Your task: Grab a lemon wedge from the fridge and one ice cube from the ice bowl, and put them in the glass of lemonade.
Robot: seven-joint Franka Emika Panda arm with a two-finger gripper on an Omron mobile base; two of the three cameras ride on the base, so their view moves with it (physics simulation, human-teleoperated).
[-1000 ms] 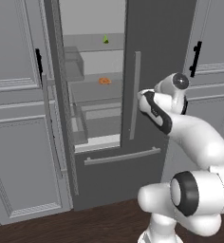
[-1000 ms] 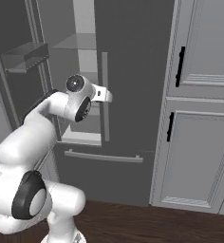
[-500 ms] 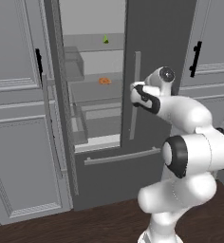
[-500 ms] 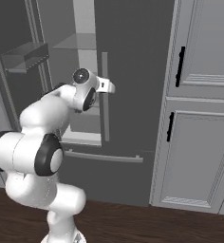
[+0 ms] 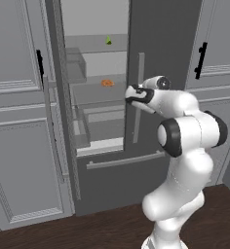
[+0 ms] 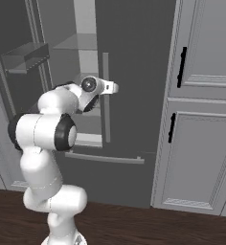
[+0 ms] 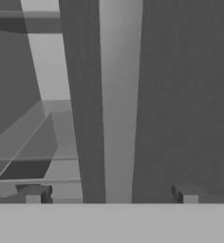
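— Two doors on the fridge, and where do they stand?

— Its left door is swung open, showing the pale grey inside with its shelves. The right door is shut, with its long grey bar handle running upright down the inner edge.

— Where is the lemon wedge?

— On an upper shelf inside, a tiny yellow-green point well back in the fridge. One shelf lower lies a small flat orange item.

— And the gripper?

— Held out in front of the fridge at about the height of the orange item's shelf, just beside the right door's handle, at the edge of the open half. In the hand view the handle rises straight up between the two finger tips, one tip to each side of it.

— Are the jaws closed on that handle?

— No. They are spread wide, with clear gaps either side of the bar, and nothing is pinched between them.

— How does the wedge lie against the jaws?

— Higher and farther in, up and to the left of them in the left base view, well apart. It sits one shelf above the level of the hand, and the orange item lies at about the hand's height, to the left of the gripper.
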